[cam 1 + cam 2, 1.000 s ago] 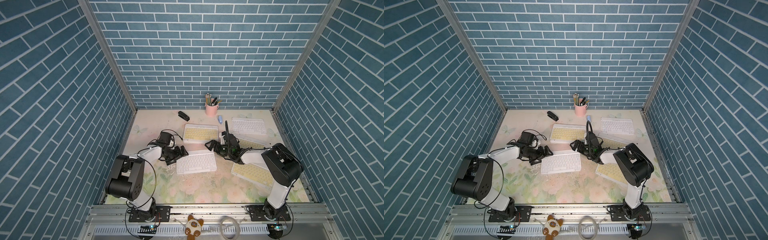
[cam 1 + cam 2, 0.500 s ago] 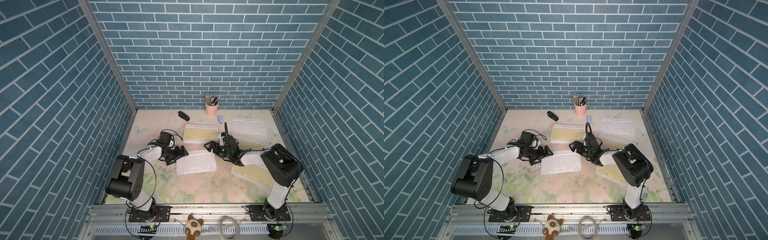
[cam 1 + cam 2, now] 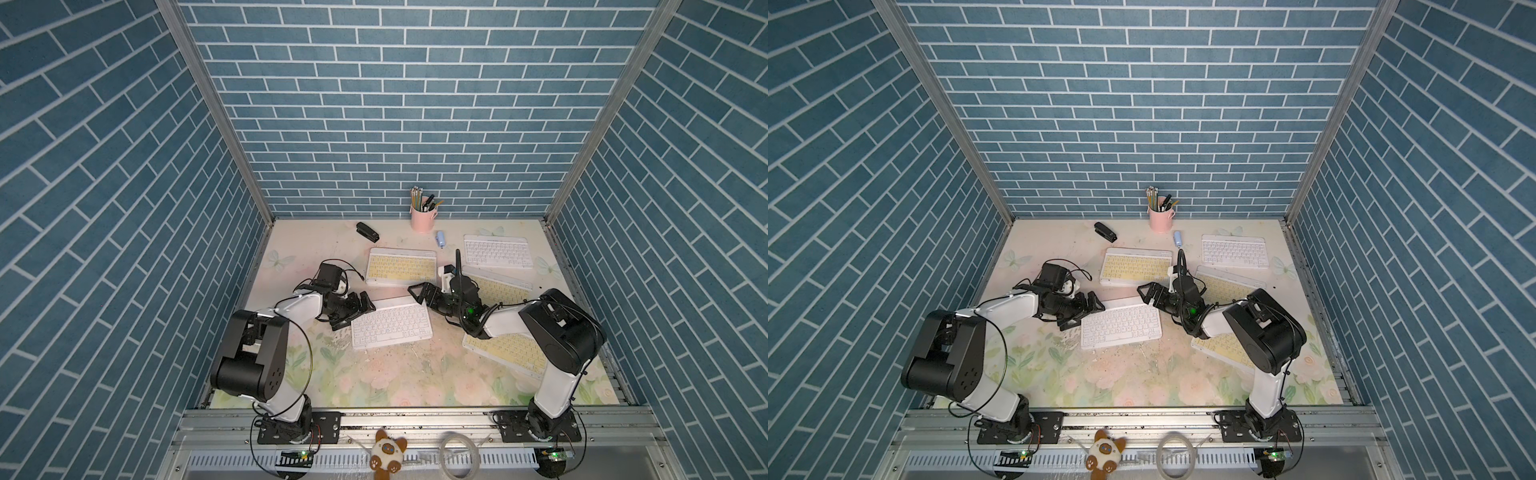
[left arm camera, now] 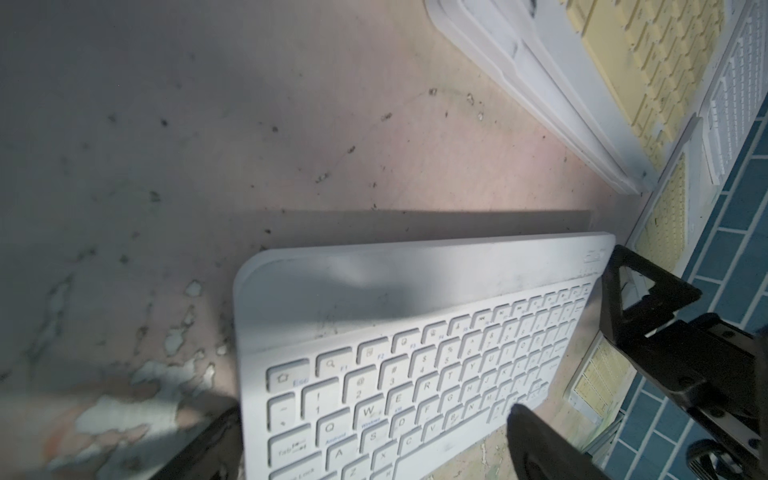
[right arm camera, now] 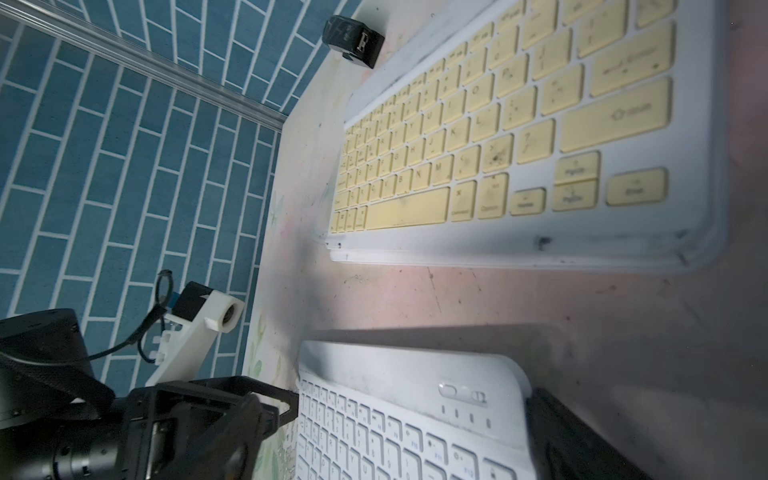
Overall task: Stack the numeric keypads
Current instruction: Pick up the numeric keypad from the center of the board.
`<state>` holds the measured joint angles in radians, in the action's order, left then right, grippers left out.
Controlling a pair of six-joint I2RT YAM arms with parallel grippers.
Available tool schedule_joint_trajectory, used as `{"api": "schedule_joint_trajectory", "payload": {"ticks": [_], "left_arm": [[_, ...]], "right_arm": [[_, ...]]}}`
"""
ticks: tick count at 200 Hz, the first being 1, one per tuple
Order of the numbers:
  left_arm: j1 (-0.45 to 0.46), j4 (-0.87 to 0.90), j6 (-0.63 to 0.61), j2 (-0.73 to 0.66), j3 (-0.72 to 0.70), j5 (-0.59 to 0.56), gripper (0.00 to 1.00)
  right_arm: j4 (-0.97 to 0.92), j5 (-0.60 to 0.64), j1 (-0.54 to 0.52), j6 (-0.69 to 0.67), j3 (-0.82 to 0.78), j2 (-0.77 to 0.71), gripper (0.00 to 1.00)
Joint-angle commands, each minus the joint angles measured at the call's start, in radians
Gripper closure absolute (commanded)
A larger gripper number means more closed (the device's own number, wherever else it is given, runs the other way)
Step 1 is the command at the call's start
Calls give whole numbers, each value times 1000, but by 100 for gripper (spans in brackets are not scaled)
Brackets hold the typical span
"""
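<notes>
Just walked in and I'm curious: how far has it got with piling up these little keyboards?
Barely begun. Done: the back yellow keypad seems to sit on another, by its layered edge. In hand: the left gripper and right gripper, both open, flank the middle white keypad. Left: that one, the far white keypad and two yellow keypads by the right arm.

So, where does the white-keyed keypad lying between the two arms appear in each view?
In a top view: the white-keyed keypad lies mid-table, slightly tilted.
In a top view: again mid-table.
Left wrist: lower middle of the picture.
Right wrist: bottom of the picture, near centre.
Shared landmark: the yellow-keyed keypad just behind it, seen in all four.
</notes>
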<state>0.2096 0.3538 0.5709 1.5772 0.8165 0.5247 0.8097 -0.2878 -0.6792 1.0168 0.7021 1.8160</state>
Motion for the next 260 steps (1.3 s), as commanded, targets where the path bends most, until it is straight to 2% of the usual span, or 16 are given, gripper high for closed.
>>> {"api": "schedule_joint_trajectory", "payload": {"ticks": [1,52,87,160,260], "left_arm": [[8,17,-12,26,-30,11,0],[8,12,-12,30,-30,12,0],[7,12,-10,28,-31,12,0],[7,11,-6,15,-31,16,0],[8,5,-6,7,-32,21,1]], "right_arm": [[175,-116,-66,63,-2,15,2],[288,-122,-86,55,-34,-4,2],[306,-84,-101,75,-21,-7,1],[361,26,-163,193,52,83,2],[459,119,-205,293,60,90,2]]}}
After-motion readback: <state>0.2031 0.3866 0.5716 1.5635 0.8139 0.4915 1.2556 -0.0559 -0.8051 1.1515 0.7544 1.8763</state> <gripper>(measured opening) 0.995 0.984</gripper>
